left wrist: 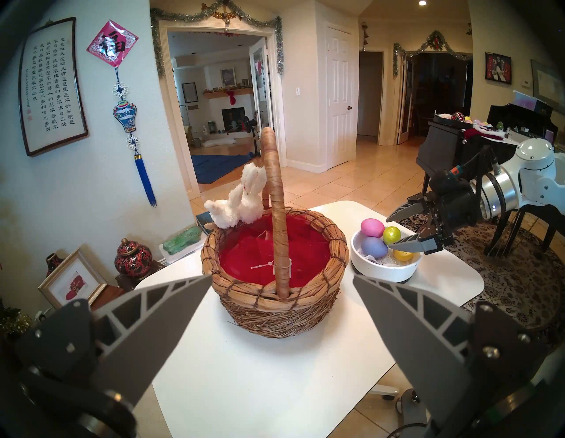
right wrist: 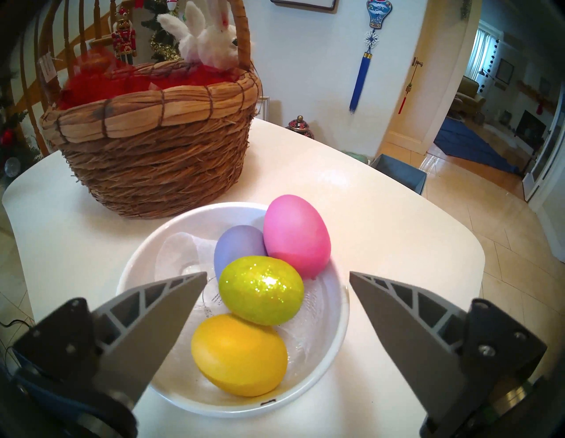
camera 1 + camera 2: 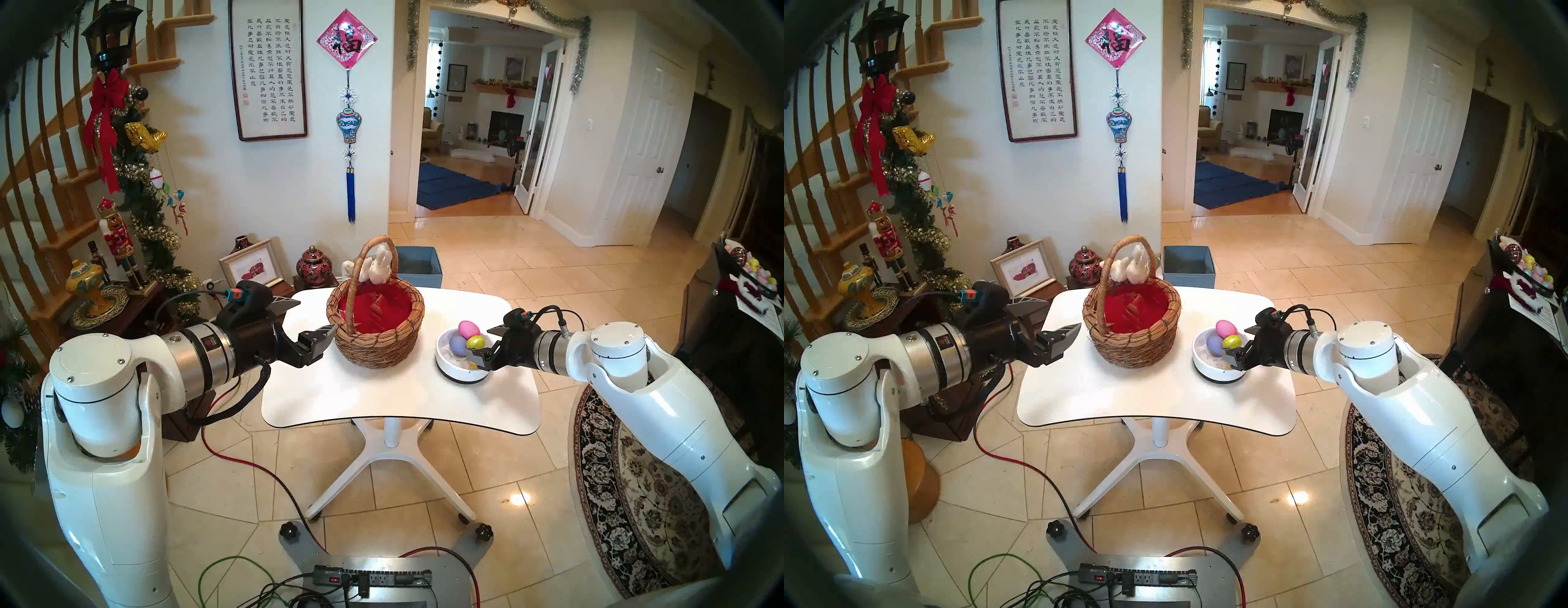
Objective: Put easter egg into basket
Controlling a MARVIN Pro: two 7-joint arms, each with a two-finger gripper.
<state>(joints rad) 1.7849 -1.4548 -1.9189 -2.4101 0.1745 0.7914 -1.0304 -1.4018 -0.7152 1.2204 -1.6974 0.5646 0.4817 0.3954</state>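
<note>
Hovering over white bowl [image 2: 137, 260], right pincer [image 2: 278, 293] spread wide, bracketing glitter-green egg [image 2: 261, 290] for grasp; left pincer [image 1: 282, 302] released, idling beside wicker basket [image 3: 375, 339] on bench [image 3: 382, 403].

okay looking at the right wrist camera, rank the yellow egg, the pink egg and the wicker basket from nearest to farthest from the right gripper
From the right gripper:
1. Yellow egg, in the white bowl, low between the open fingers.
2. Pink egg, at the bowl's far side.
3. Wicker basket, beyond the bowl, upper left.
</note>
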